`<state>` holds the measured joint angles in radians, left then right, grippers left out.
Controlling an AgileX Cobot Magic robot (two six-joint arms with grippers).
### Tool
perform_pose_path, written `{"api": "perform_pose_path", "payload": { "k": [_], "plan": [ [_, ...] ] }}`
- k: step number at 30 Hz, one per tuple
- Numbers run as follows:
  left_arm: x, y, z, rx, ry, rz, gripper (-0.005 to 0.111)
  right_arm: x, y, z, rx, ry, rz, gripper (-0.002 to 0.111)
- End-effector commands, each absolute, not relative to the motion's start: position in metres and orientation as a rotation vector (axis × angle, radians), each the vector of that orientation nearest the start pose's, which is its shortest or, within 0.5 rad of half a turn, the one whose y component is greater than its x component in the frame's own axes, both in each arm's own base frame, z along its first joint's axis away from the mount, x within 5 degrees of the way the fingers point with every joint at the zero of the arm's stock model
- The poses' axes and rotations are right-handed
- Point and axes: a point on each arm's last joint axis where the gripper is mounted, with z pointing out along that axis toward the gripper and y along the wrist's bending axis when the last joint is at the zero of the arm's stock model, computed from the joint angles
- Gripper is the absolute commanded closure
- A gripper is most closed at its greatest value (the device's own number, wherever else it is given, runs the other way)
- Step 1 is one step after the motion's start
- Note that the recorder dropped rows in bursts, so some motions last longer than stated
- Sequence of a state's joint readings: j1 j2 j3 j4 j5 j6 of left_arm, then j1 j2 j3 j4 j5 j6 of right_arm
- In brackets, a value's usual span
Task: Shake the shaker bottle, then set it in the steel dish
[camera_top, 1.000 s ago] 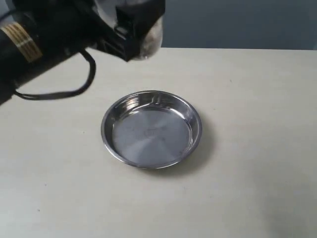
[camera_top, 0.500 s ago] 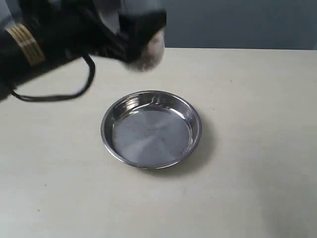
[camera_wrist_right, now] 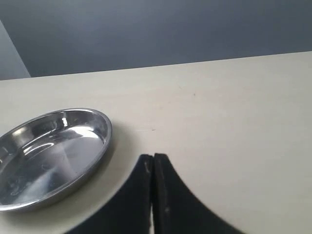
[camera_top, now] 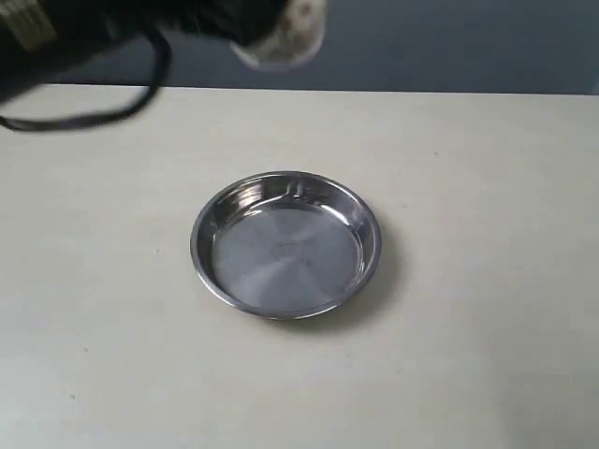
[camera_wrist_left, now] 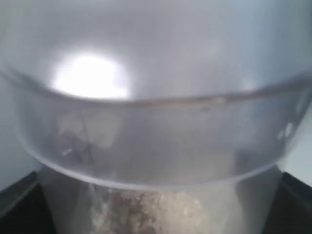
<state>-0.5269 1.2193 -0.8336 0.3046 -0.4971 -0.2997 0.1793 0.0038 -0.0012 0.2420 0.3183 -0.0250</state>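
The shaker bottle (camera_top: 288, 36), frosted and blurred, hangs high above the table's far edge, behind the steel dish (camera_top: 281, 254). My left gripper (camera_top: 251, 21) is closed around it at the top left of the exterior view. In the left wrist view the bottle (camera_wrist_left: 156, 126) fills the picture, with brown granules (camera_wrist_left: 146, 212) low inside it and dark fingers (camera_wrist_left: 13, 204) at either side. The dish sits empty mid-table. My right gripper (camera_wrist_right: 153, 157) is shut on nothing, low over the table beside the dish (camera_wrist_right: 103, 132).
The pale table (camera_top: 487, 281) runs back to an edge against a blue-grey wall (camera_top: 449, 42). A black cable (camera_top: 84, 117) loops down from the left arm over the far left of the table.
The left arm has swung up and away from the table with the bottle, after a small dip half a second ago. The dish has not moved.
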Motion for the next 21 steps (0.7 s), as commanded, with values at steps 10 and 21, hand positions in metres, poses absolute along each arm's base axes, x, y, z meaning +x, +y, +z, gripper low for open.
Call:
{"api": "perform_pose_path", "payload": {
  "k": [10, 21],
  "plan": [
    [0.247, -0.167, 0.26, 0.409, 1.525, -0.751, 0.106, 0.052, 0.016, 0.186, -0.034, 1.796, 0.338, 0.109],
    [0.254, -0.159, 0.24, 0.482, 1.77, -0.525, 0.106, 0.052, 0.016, 0.186, -0.034, 1.796, 0.338, 0.109]
  ]
}}
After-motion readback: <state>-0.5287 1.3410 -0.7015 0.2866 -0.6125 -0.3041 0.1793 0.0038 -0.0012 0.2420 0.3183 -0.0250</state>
